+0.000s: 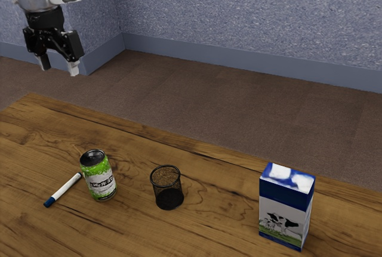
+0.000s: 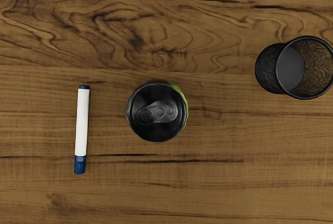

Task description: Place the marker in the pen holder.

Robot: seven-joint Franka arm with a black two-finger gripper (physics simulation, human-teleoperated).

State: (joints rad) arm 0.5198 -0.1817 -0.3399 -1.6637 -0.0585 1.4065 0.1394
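Observation:
High at the exterior view's upper left, my gripper (image 1: 58, 69) hangs well above the table, its two fingers apart with nothing between them. The white marker (image 1: 64, 189) with blue ends lies flat on the wood, beside the green can and not touching it. In the wrist view the marker (image 2: 81, 129) lies to one side of the can. A black mesh pen holder (image 1: 168, 188) stands upright on the can's other side; its round mouth faces the camera in the wrist view, where the holder (image 2: 270, 68) is partly cut off by the picture's edge.
The green and white can (image 1: 100, 176), also seen from above as a dark can top (image 2: 157, 112), stands between marker and pen holder. A blue and white milk carton (image 1: 285, 208) stands at the exterior view's right. The wooden table (image 1: 137, 144) ends before the brown floor.

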